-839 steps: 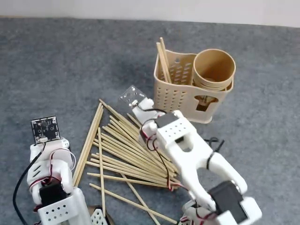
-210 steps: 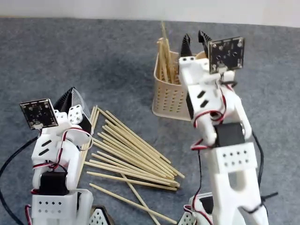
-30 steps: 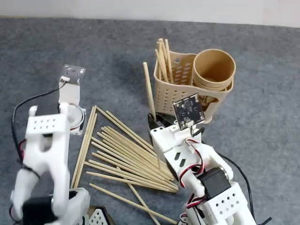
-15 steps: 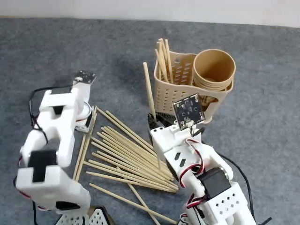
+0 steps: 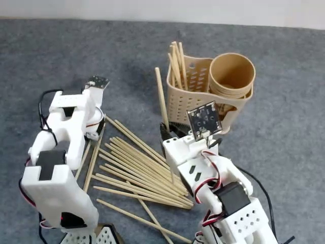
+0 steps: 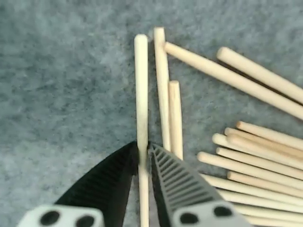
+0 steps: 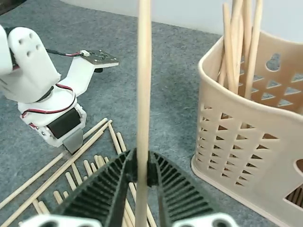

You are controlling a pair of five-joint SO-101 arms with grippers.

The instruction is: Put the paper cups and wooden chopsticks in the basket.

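Left gripper (image 6: 143, 150) is basically shut. Its two black fingers (image 6: 166, 175) pinch a single chopstick (image 6: 141, 94) that lies flat on the grey carpet (image 6: 57, 94). That stick is the outermost of three lying side by side; the two neighbours (image 6: 162, 85) are right next to it, and a narrow gap parts the nearer one from it. More loose chopsticks (image 6: 255, 156) fan out across the right half of the left wrist frame.

In the high view the left arm (image 5: 66, 132) takes up the left side of the frame. Its front end points down at the left edge of the chopstick pile (image 5: 137, 168), which is spread over the carpet in the lower middle. The arm's body hides the fingers there, so the grip itself can't be seen from above.

Right gripper (image 7: 143, 163) is closed down to a narrow slot around an upright chopstick (image 7: 144, 71), held near its middle, with about half of it sticking up out of the fingers. From above, the right gripper (image 5: 170, 131) sits mid-frame, just below and left of the basket (image 5: 195, 109). The held stick (image 5: 161, 99) rises alongside the basket's left wall. The right wrist view shows a clear gap between stick and basket (image 7: 236, 142), so they're near but not touching.

The basket stands upright in the upper right of centre. Its left compartment has a bunch of chopsticks (image 5: 176, 63) leaning in it, and the right one holds nested paper cups (image 5: 232, 75).
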